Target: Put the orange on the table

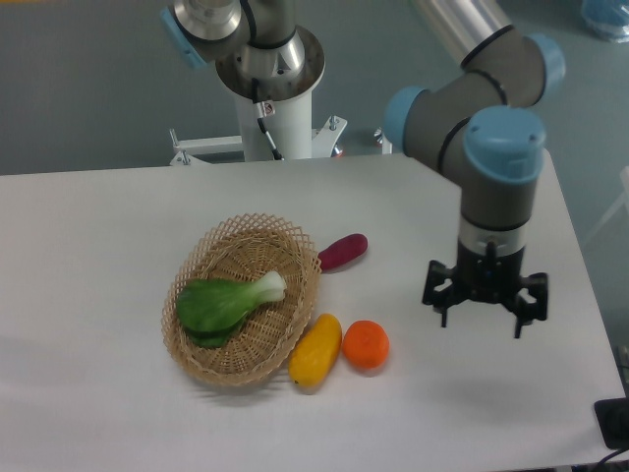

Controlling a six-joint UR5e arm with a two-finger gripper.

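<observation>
The orange (366, 345) is a small round bright-orange fruit lying on the white table (118, 236), touching the right side of a yellow mango-like fruit (315, 350). My gripper (482, 323) hangs to the right of the orange, apart from it, above the table. Its fingers point down and are spread wide, with nothing between them.
A wicker basket (295, 295) left of the fruit holds a green bok choy (224, 302). A dark purple sweet potato (343, 252) lies by the basket's upper right rim. The robot base (270, 118) stands at the table's far edge. A dark object (613, 423) sits at the right front corner.
</observation>
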